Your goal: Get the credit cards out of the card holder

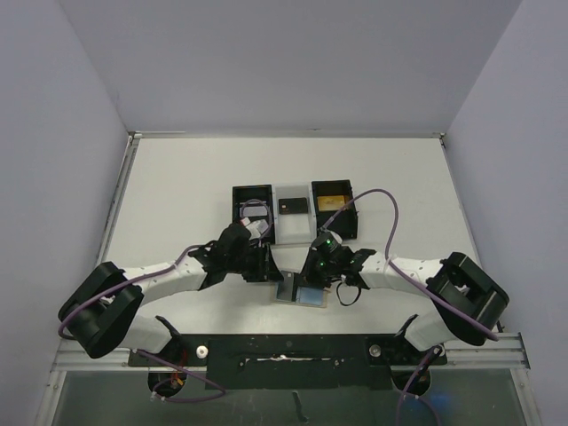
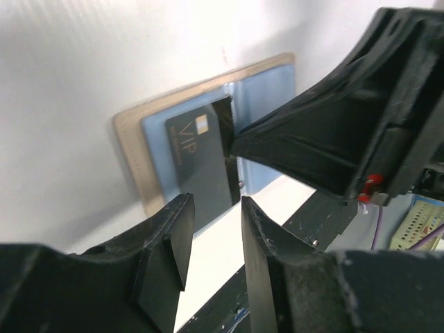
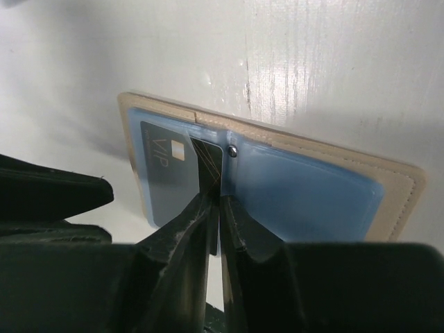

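The tan card holder (image 1: 306, 294) lies open near the table's front edge, blue-grey panels up (image 3: 305, 191). A dark VIP credit card (image 3: 165, 166) sits in its left pocket (image 2: 191, 149). The card's darker right part (image 3: 209, 163) sticks out at the fold. My right gripper (image 3: 218, 199) is closed to a thin slit on that edge; it reaches in from the right (image 1: 314, 269) over the holder. My left gripper (image 2: 216, 206) hovers just left of the holder (image 1: 264, 265), open with nothing between its fingers.
A black three-compartment tray (image 1: 236, 206) stands just behind both grippers, with a dark card on its white middle section (image 1: 293, 206) and something yellow in the right one (image 1: 331, 204). White walls enclose the table on three sides.
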Controlling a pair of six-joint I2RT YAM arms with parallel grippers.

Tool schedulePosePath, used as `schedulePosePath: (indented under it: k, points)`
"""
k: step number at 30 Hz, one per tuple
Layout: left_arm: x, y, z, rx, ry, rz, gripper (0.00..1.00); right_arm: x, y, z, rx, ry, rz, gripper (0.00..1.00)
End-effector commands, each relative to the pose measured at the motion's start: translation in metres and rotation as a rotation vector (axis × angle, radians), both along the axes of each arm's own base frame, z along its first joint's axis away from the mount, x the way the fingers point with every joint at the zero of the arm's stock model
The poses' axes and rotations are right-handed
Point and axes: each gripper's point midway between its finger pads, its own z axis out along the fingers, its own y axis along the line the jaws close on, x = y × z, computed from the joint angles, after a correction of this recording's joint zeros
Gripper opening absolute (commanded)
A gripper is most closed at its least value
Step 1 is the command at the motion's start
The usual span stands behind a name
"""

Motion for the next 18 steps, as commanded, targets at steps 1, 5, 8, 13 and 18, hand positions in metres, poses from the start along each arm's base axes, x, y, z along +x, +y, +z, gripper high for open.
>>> schedulePosePath:
  k: [1,5,8,13,18]
  points:
    - [0.011,-0.02,0.022,-0.062,-0.063,-0.062,0.32,0.01,0.009,0.011,0.034,-0.028,0.0,0.15]
    - [0.006,-0.02,0.004,-0.033,-0.015,-0.084,0.31,0.009,0.006,0.009,0.028,-0.02,-0.016,0.21]
    - [0.003,-0.014,-0.01,0.007,0.012,-0.077,0.26,0.008,0.004,0.008,0.035,-0.014,-0.031,0.26]
    - [-0.002,-0.009,-0.022,0.039,0.036,-0.079,0.21,0.005,0.003,0.005,0.055,0.002,-0.05,0.28]
    - [-0.006,-0.002,-0.032,0.086,0.06,-0.076,0.16,0.005,0.006,0.004,0.073,0.008,-0.05,0.27]
